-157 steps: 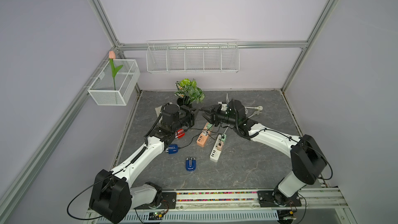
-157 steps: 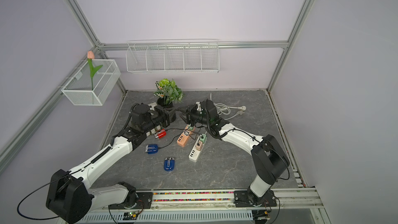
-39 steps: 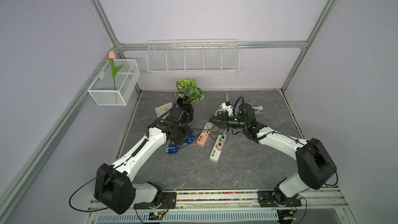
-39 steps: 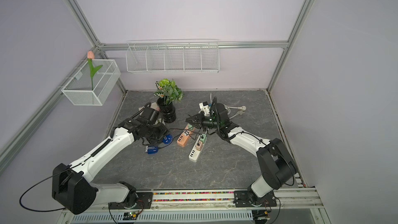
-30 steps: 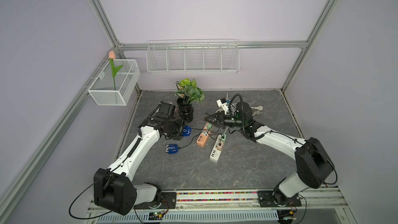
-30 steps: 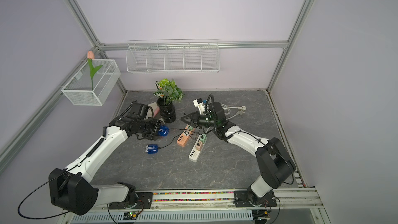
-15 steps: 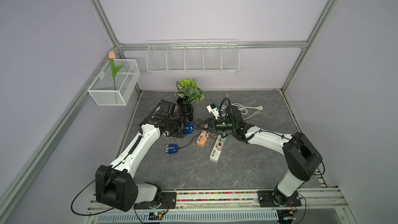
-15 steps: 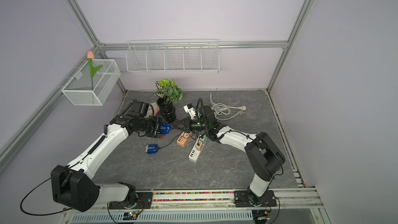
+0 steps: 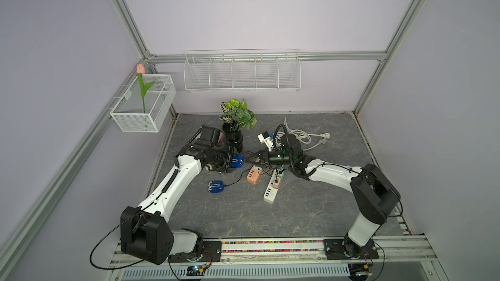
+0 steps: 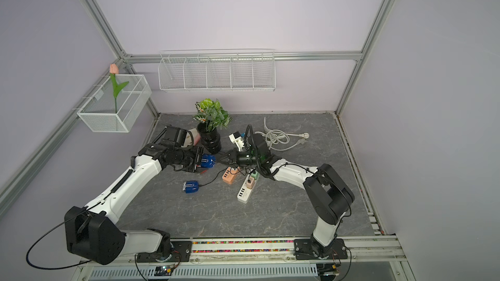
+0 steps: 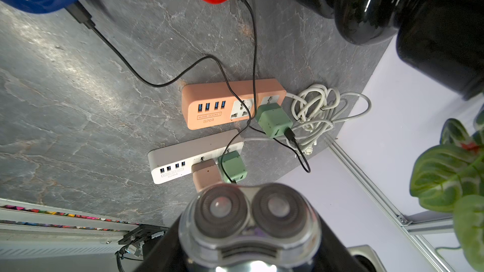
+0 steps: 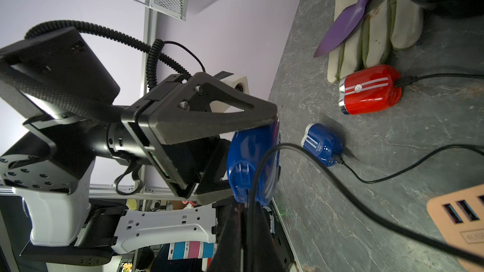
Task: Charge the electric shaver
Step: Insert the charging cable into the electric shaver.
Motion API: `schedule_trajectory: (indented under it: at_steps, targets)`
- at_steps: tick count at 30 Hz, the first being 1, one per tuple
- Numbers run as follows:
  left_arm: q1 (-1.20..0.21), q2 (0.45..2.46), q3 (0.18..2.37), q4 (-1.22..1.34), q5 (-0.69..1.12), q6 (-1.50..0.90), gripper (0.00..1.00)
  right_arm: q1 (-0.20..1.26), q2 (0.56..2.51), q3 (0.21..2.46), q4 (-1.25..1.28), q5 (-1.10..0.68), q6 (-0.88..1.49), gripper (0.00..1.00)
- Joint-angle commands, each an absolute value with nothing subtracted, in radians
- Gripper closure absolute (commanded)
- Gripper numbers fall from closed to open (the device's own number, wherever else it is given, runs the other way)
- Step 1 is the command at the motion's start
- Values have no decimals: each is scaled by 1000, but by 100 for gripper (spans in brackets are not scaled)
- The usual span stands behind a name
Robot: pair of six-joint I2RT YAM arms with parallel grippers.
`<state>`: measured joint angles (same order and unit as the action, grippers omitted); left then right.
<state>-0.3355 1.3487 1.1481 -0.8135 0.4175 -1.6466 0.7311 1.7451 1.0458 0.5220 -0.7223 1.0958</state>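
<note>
Finding: the left hand (image 9: 233,161) is clamped across the body of the blue electric shaver (image 9: 238,161) and holds it clear of the surface (image 9: 243,212). The shaver's base faces the right hand (image 9: 253,158). The rotary heads point back along the left arm, as the left wrist view shows.

The right hand is pressed together, pinching the black charging cable (image 12: 288,147) close to its end. Its tips sit just ahead of the shaver's base. The plug itself is too obscured to confirm.

Judgement: insertion is the step in hand. Recommended practice:
- Square the plug to the port before pushing.
- Advance the right hand straight along the shaver's axis.
- Keep the left hand braced against the push.
- Keep the cable's slack off the orange power strip (image 9: 253,178) below the right hand.
</note>
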Motion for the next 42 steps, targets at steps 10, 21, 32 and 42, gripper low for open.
schedule_trajectory:
  at_steps: [10,21,32,42]
  targets:
    - [-332,1369,1181,-808,454,-1697,100,747,1766,1070,558,-712,1094,93]
    - [-333,1372,1181,-804,461,-1709,100,744,1781,1085,511,-709,1062,93]
    - [-333,1371,1181,-802,468,-1713,100,731,1775,1057,503,-686,1040,93]
    - [-346,1382,1190,-806,471,-1726,100,734,1768,1081,503,-646,998,93]
